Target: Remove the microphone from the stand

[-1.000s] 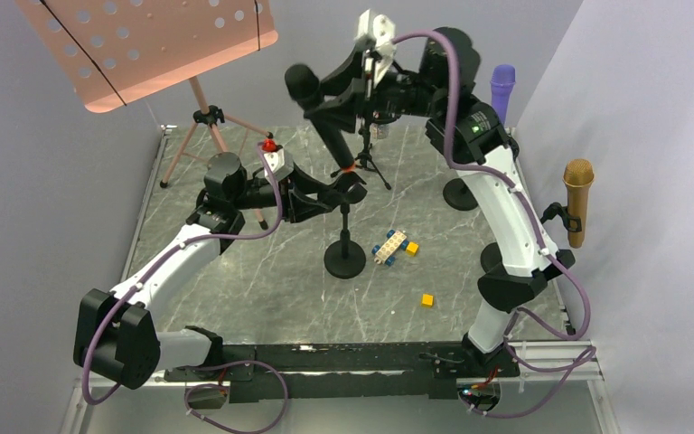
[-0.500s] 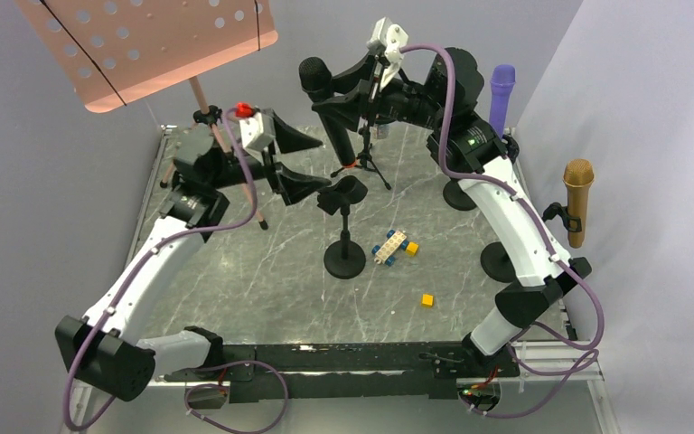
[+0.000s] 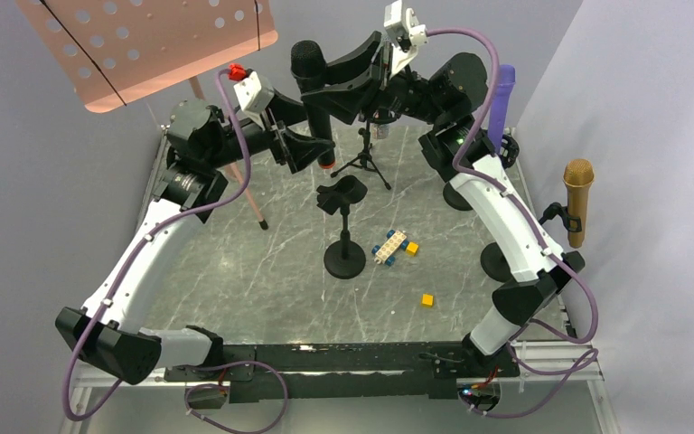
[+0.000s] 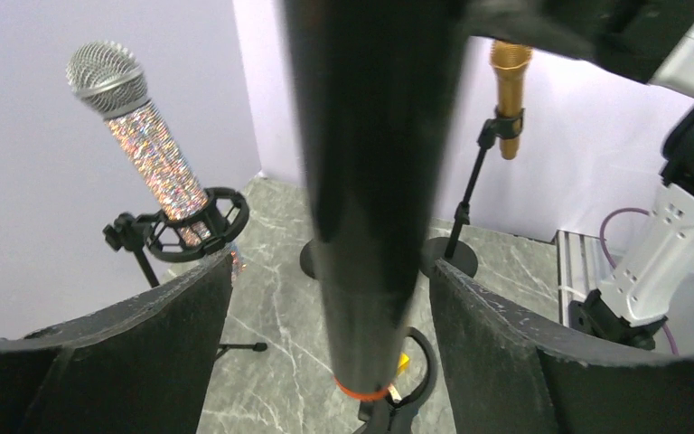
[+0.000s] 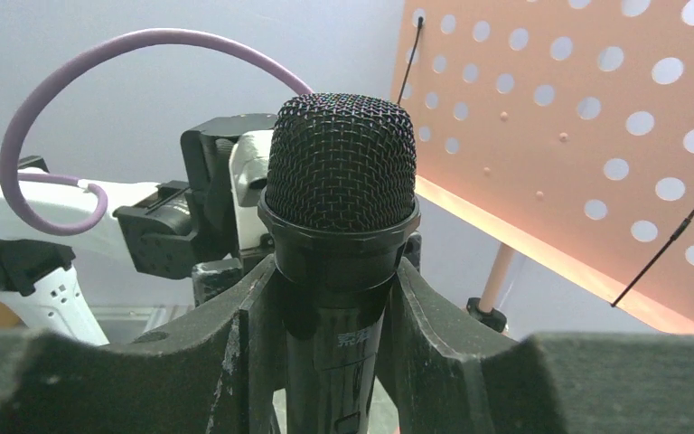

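The black microphone (image 3: 314,99) hangs in the air over the far middle of the table, its long axis close to vertical, with the mesh head (image 5: 342,163) up and the orange-ringed tail end (image 4: 361,391) down. The right gripper (image 3: 330,81) is clenched on its upper body just below the head. That arm rises from the near right and bends left across the far side. The left arm reaches up from the near left. The left gripper (image 3: 312,145) stands released with its fingers (image 4: 145,344) spread either side of the lower body, and a gap shows on at least the left side. The empty black stand (image 3: 344,226) sits below and nearer, apart from the microphone.
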Action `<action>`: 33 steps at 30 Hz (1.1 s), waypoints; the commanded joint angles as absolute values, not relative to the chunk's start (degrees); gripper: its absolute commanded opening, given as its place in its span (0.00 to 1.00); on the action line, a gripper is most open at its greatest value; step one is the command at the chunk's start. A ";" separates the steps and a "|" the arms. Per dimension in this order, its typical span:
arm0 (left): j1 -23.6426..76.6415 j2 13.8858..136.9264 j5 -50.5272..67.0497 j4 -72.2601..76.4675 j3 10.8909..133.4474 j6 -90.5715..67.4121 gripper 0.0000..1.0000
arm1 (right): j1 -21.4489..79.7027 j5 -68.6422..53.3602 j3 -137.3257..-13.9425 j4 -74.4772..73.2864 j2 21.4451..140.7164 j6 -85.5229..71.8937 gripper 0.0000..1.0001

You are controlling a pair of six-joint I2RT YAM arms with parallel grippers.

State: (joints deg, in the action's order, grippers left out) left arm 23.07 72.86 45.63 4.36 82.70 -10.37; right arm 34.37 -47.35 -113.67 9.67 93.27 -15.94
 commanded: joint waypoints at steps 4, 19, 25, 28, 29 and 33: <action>23.42 72.30 41.42 3.02 86.97 -12.50 0.74 | 35.46 -49.09 -112.93 16.98 93.96 -20.29 0.00; 23.43 70.14 34.24 0.37 88.03 -11.19 0.00 | 35.77 -47.07 -110.80 9.04 93.75 -14.51 0.78; 22.13 62.36 24.44 -12.58 87.06 4.06 0.00 | 35.51 -47.68 -100.02 -5.64 83.20 1.94 1.00; 21.45 55.53 16.97 -21.41 82.56 13.32 0.00 | 35.44 -43.04 -94.35 -11.91 77.43 8.48 1.00; 21.12 53.46 12.76 -26.17 80.91 15.98 0.00 | 35.42 -40.96 -92.97 -13.90 75.85 9.99 1.00; 17.11 47.00 -0.90 -42.06 72.32 25.55 0.00 | 33.85 -35.56 -88.63 -21.75 69.92 16.86 1.00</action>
